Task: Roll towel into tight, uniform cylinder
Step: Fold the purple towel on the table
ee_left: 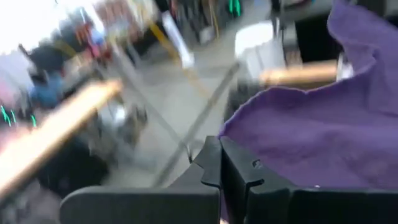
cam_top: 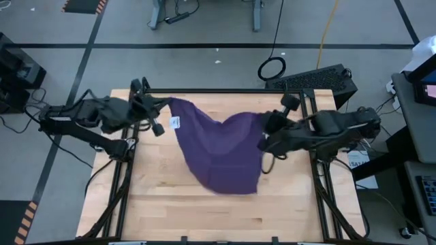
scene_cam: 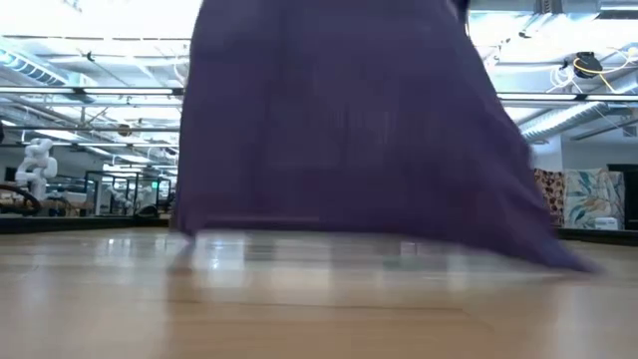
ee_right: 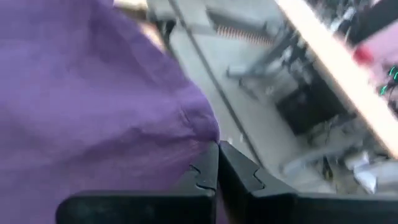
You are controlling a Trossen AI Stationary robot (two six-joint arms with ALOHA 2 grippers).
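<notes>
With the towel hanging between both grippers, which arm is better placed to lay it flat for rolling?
Neither alone, probably. The left gripper and right gripper each pinch a top corner of the towel, its lower edge near the table. Both likely lower together.

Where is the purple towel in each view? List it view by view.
High view: towel hangs mid-table between both arms.
Low view: towel fills the upper centre, hem near the wooden tabletop.
Left wrist view: right side.
Right wrist view: left side.
Shared landmark: the tabletop.
</notes>
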